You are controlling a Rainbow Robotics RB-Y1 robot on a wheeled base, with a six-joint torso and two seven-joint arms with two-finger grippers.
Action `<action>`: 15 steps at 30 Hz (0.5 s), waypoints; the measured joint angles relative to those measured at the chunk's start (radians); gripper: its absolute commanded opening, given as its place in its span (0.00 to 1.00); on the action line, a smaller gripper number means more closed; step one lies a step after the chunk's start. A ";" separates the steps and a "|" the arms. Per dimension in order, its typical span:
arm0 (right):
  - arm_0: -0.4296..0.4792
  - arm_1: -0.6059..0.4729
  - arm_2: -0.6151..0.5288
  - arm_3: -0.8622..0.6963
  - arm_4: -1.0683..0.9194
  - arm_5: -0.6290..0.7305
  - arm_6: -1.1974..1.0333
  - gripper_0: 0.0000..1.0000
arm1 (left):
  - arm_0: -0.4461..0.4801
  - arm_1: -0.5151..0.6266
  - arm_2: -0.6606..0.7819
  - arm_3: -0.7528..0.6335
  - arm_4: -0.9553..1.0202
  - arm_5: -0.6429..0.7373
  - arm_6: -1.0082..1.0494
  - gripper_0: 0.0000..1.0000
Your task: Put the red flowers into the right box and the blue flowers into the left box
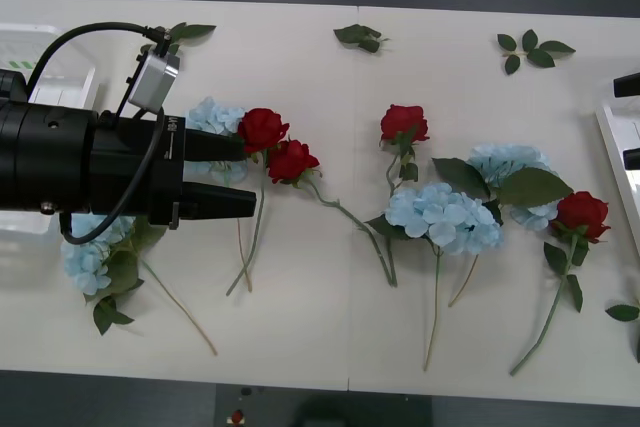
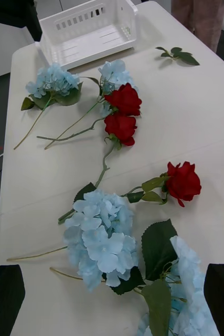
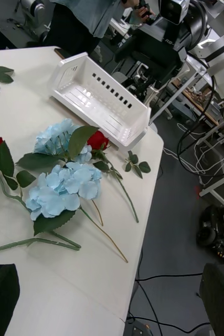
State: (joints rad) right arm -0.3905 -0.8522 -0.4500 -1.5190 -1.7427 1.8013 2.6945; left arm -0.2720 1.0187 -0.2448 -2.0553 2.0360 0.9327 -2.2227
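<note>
The left claw [image 1: 235, 175] reaches in from the left over the white tabletop [image 1: 330, 347], its two black fingers spread apart with nothing between them, the tips just beside the pair of red flowers [image 1: 275, 145] left of centre. The arm's dark bulk hides much of what lies beneath it: one of the blue flowers [image 1: 85, 262] shows past its near edge, another pale cluster [image 1: 213, 117] peeks out at the far finger, and the left box [image 1: 45, 62] appears as a pale corner at the far left. In the right wrist view that box [image 2: 88, 31] is plain, a slotted white tray at the tabletop's end. A third red rose [image 1: 404, 124] lies right of centre; just nearer, two more blue clusters [image 1: 445, 215] overlap under big green leaves, so where one ends and the other starts is hard to tell. The fourth rose [image 1: 582, 213] lies toward the right edge. The right box [image 1: 618, 162] is cut off there (the left wrist view shows it whole [image 3: 98, 100]). The right claw [image 2: 112, 294] hangs by the right box, its fingers spread at the picture's right edge. Loose leaf sprigs [image 1: 532, 49] sit along the far side.
</note>
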 measured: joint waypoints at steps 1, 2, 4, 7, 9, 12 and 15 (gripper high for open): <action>0.000 0.000 0.000 0.000 0.000 0.000 0.000 1.00 | 0.007 -0.005 -0.004 0.002 0.000 0.000 0.000 1.00; 0.000 0.000 0.000 0.000 0.000 0.000 0.000 1.00 | 0.019 -0.015 -0.008 0.004 0.000 0.000 0.000 1.00; 0.000 0.000 0.000 0.000 0.000 0.000 0.000 1.00 | 0.041 -0.039 -0.008 0.007 0.013 0.000 0.000 1.00; 0.000 0.000 0.000 0.000 0.000 0.000 0.000 1.00 | 0.059 -0.061 0.018 0.013 0.044 0.000 0.001 1.00; 0.000 0.000 0.000 0.000 0.000 0.000 0.000 1.00 | 0.059 -0.059 0.050 0.013 0.042 0.007 0.014 1.00; 0.000 0.000 0.000 0.000 0.000 0.000 0.000 1.00 | 0.059 -0.040 0.089 0.013 0.041 0.029 0.108 1.00; 0.001 0.001 0.000 0.001 0.000 0.000 0.000 1.00 | 0.059 0.000 0.104 0.013 0.013 0.029 0.260 1.00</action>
State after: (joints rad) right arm -0.3897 -0.8516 -0.4497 -1.5181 -1.7426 1.8016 2.6945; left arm -0.2134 1.0188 -0.1405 -2.0425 2.0489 0.9622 -1.9623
